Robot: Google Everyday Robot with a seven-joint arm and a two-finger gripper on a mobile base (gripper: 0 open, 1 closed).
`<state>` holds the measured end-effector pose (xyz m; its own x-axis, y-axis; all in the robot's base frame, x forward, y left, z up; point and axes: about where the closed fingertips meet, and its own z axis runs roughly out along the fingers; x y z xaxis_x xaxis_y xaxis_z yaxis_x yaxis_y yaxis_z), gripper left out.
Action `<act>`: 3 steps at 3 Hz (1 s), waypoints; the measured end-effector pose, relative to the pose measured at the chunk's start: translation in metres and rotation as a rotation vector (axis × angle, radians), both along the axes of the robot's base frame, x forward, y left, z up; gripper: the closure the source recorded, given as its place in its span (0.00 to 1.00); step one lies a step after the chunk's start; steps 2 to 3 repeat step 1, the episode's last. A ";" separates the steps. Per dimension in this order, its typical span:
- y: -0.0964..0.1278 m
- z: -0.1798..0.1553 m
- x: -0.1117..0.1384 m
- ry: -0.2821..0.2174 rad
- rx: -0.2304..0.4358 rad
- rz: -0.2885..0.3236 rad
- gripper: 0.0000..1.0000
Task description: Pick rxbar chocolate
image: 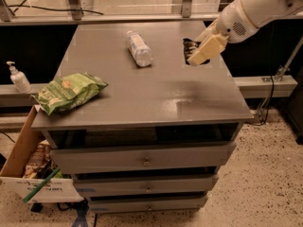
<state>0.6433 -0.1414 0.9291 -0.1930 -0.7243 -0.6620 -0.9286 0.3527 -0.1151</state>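
The rxbar chocolate (188, 47), a small black-wrapped bar, is held in my gripper (201, 55) above the right rear part of the grey cabinet top (151, 96). The cream-coloured fingers (206, 50) are closed on the bar, which hangs tilted and is lifted off the surface. My white arm comes in from the upper right. The bar's right part is hidden behind the fingers.
A clear water bottle (139, 48) lies at the rear centre. A green chip bag (68, 91) lies at the front left edge. A soap dispenser (19, 78) stands on a ledge to the left. A cardboard box (28, 174) sits on the floor at lower left.
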 end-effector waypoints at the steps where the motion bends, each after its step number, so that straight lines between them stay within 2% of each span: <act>1: 0.003 0.001 0.001 -0.001 0.003 0.005 1.00; 3: 0.003 0.001 0.001 -0.001 0.003 0.005 1.00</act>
